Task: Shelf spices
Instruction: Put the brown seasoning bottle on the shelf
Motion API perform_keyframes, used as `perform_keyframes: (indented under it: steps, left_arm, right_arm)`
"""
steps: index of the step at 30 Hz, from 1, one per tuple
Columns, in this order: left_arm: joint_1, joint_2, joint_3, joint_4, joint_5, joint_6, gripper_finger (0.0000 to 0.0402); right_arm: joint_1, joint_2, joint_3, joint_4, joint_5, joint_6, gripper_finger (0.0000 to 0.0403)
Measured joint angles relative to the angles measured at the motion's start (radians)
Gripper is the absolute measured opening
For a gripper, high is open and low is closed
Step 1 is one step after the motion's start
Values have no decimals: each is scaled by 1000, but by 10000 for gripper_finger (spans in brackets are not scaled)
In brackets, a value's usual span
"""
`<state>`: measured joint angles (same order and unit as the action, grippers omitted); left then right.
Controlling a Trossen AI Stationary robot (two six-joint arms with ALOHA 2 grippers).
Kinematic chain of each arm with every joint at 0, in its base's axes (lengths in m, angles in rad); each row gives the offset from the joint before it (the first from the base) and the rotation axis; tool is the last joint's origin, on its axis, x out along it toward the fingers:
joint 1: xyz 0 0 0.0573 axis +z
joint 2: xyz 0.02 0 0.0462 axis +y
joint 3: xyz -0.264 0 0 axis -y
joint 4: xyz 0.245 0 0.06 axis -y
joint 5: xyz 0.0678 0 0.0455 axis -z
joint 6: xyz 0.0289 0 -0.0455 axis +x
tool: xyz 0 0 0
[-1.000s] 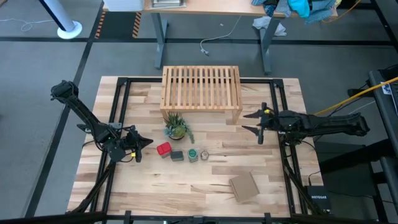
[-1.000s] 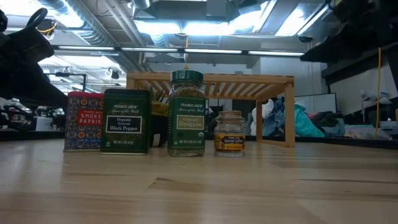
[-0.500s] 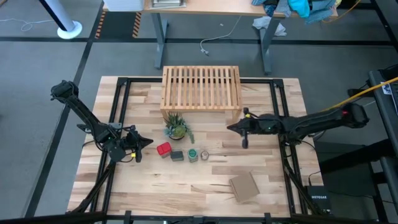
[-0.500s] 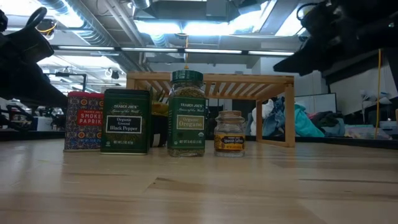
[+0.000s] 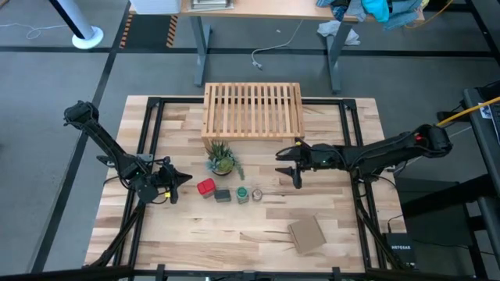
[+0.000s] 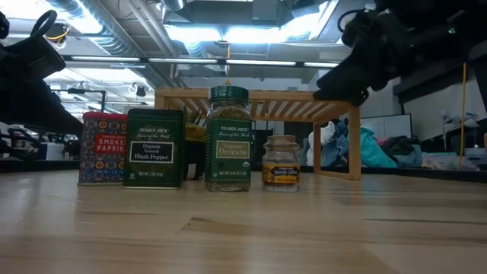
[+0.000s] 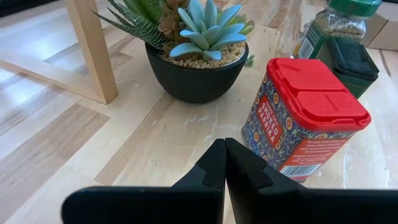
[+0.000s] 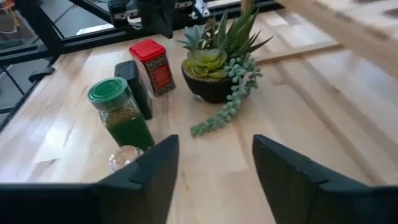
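Approach step: right gripper (image 5: 287,165), jaws open and empty, nears spices (image 5: 231,193) mid-worktop; next, descend on one jar. Left gripper (image 5: 181,181) shut, idle.

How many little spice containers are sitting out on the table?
4, in a row in front of the shelf: red tin, dark tin, green-capped jar, tiny clear jar. None is on the shelf yet, and none seems hidden.
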<state>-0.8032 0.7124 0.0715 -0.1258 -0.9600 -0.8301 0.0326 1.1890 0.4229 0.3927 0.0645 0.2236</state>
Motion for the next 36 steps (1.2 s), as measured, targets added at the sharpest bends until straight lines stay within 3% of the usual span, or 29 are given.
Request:
perform_keyframes:
  steps: [6,15,22,36]
  left_arm:
    - [0,0,0,-1,15,0,3]
    - [0,0,0,-21,17,0,3]
    - [0,0,1,-23,17,0,3]
    - [0,0,2,-28,18,0,3]
  right_arm:
    - [0,99,54,-2,-101,86,255]
    - [1,200,127,-10,-222,120,253]
    - [1,267,153,-80,-225,154,253]
    - [107,426,153,60,-178,199,253]
